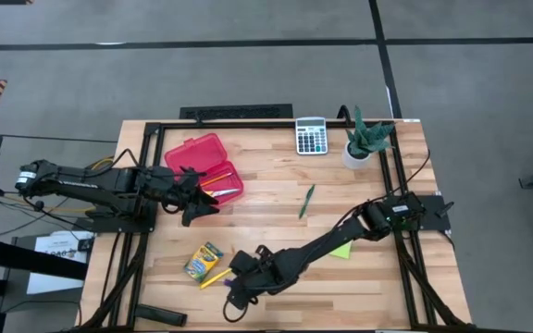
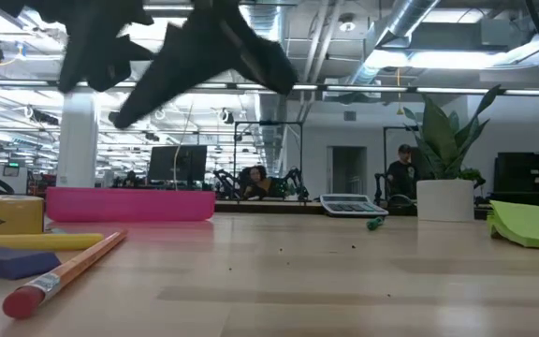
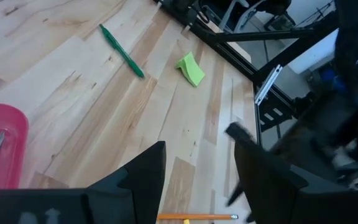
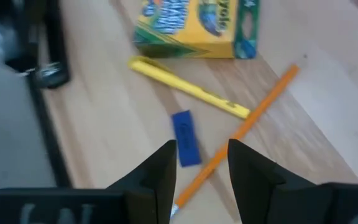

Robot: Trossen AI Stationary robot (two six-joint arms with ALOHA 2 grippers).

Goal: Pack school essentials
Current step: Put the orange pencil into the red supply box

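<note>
My left gripper (image 1: 198,209) is open and hovers just off the near right corner of the open red case (image 1: 204,166). An orange pencil and the scissors (image 1: 221,188) lie in the case's tray. My right gripper (image 4: 202,167) is open, above the blue eraser (image 4: 185,146) and an orange pencil (image 4: 241,130) that lie flat on the table. Past them lie the yellow marker (image 4: 188,87) and the crayon box (image 4: 194,25). The green pen (image 1: 307,200) rests mid-table. The lime sticky-note pad (image 1: 340,250) lies beside my right arm.
A grey calculator (image 1: 311,135) and a potted plant (image 1: 366,143) stand at the far edge. A black frame rail (image 1: 389,176) runs along the table's right side. Bare wood lies between the case and the pen. People sit in the room beyond (image 2: 400,173).
</note>
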